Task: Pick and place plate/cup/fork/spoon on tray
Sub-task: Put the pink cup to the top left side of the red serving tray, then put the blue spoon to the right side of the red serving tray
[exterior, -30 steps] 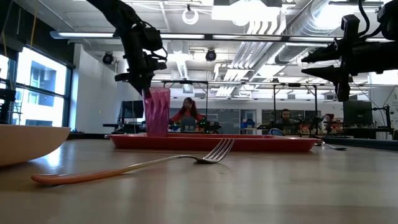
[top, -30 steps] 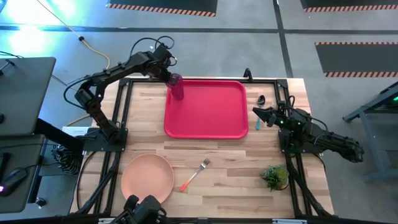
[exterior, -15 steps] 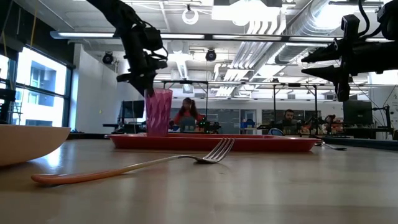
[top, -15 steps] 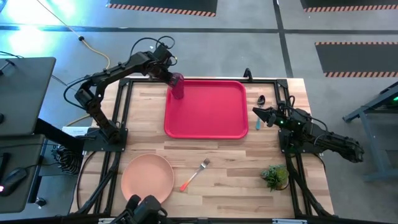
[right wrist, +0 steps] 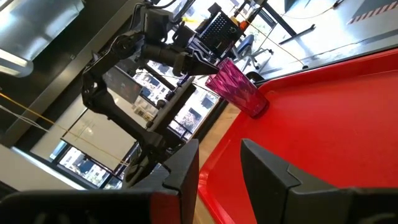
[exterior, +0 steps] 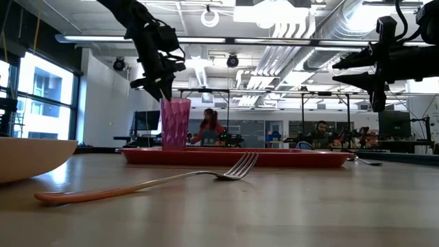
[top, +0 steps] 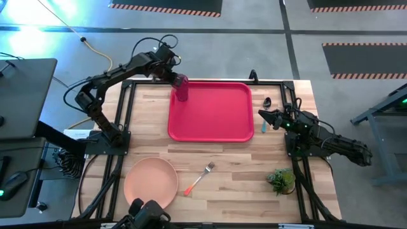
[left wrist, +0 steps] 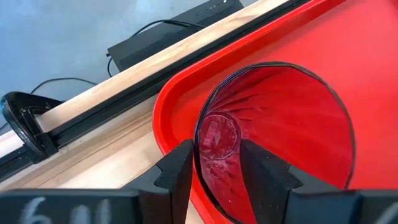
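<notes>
At the tray's (top: 213,114) far left corner, seen from above, the cup (top: 182,88) stands upright on the red floor just inside the raised rim. The left end effector (top: 174,77) hangs right over the cup's rim, and in the left wrist view its two dark fingers (left wrist: 177,177) sit spread on either side of the cup's wall, one outside and one inside the mouth (left wrist: 273,140), with a gap to the wall, so the grip reads as released rather than clenched on the cup. From counter height the cup (exterior: 175,123) rests on the tray (exterior: 274,158), with the left end effector (exterior: 159,81) just above its rim.

The right end effector (top: 262,114) waits just beside the tray's right edge, fingers parted and holding nothing; its wrist view looks across the tray (right wrist: 323,118) toward the cup (right wrist: 237,87).

The spoon (top: 264,117) lies on the counter (top: 241,191) between the tray's right edge and the right arm. The plate (top: 151,181) sits near the counter's front left, well apart from the tray, and the fork (top: 200,178) lies just beside it. A small potted plant (top: 280,180) stands at the front right.
</notes>
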